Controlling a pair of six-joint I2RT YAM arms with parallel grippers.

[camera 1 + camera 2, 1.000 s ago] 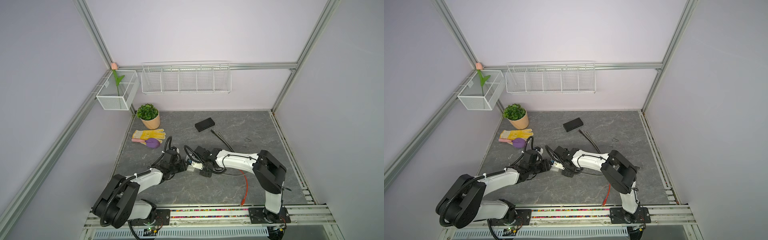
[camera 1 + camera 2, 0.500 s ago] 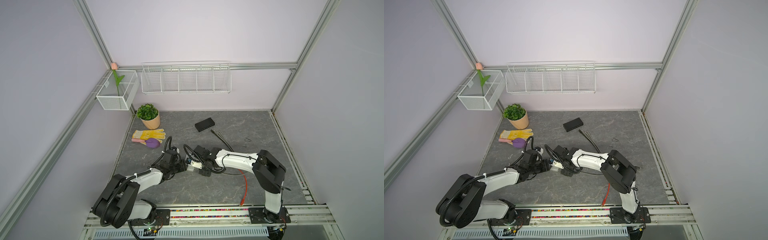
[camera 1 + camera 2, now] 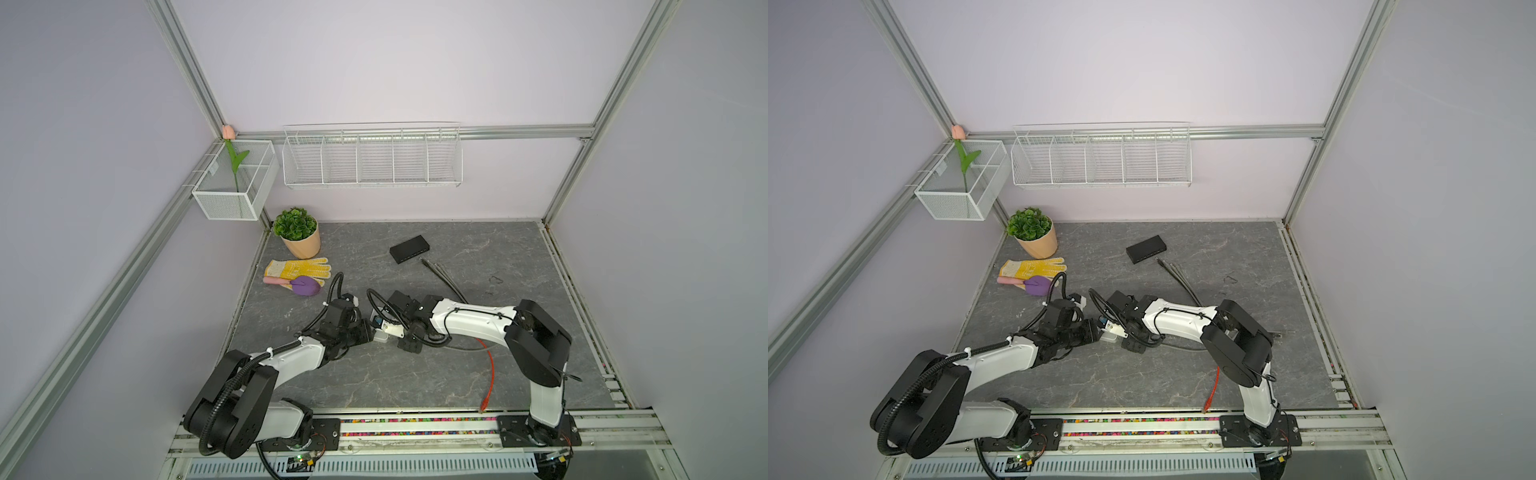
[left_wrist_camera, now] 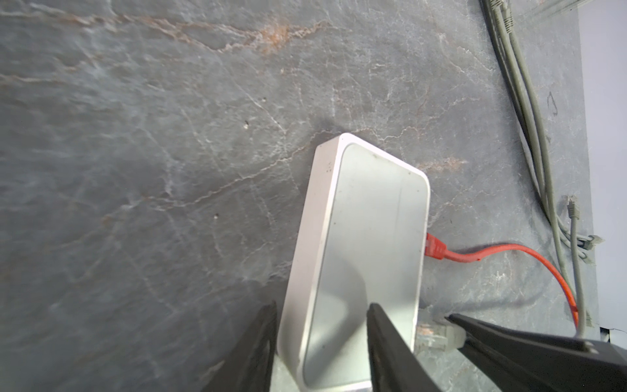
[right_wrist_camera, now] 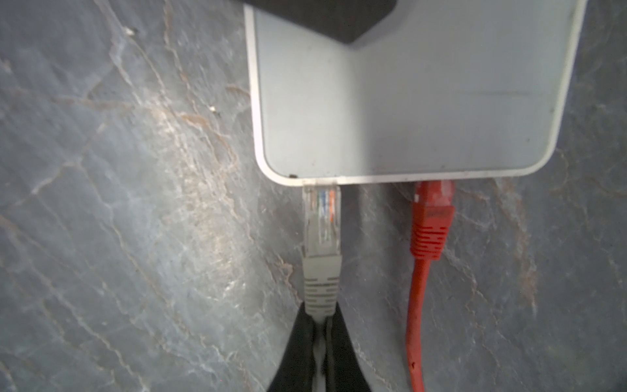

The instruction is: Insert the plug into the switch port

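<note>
A white switch (image 4: 366,237) lies flat on the grey table, small in both top views (image 3: 380,337) (image 3: 1109,337). My left gripper (image 4: 322,339) is closing across its near end, one finger on each side. A grey plug (image 5: 320,230) has its clear tip at a port in the switch's edge (image 5: 407,101), in line with it and just entering. My right gripper (image 5: 320,315) is shut on the plug's grey boot and cable. A red plug (image 5: 431,217) sits in the neighbouring port. In the left wrist view the grey plug (image 4: 441,334) shows beside the switch.
The red cable (image 3: 490,374) trails to the front rail. Grey cables (image 3: 442,276) and a black box (image 3: 409,248) lie further back. A potted plant (image 3: 297,235), yellow glove (image 3: 297,268) and purple trowel (image 3: 305,286) are at the back left. Wire baskets (image 3: 372,160) hang on the wall.
</note>
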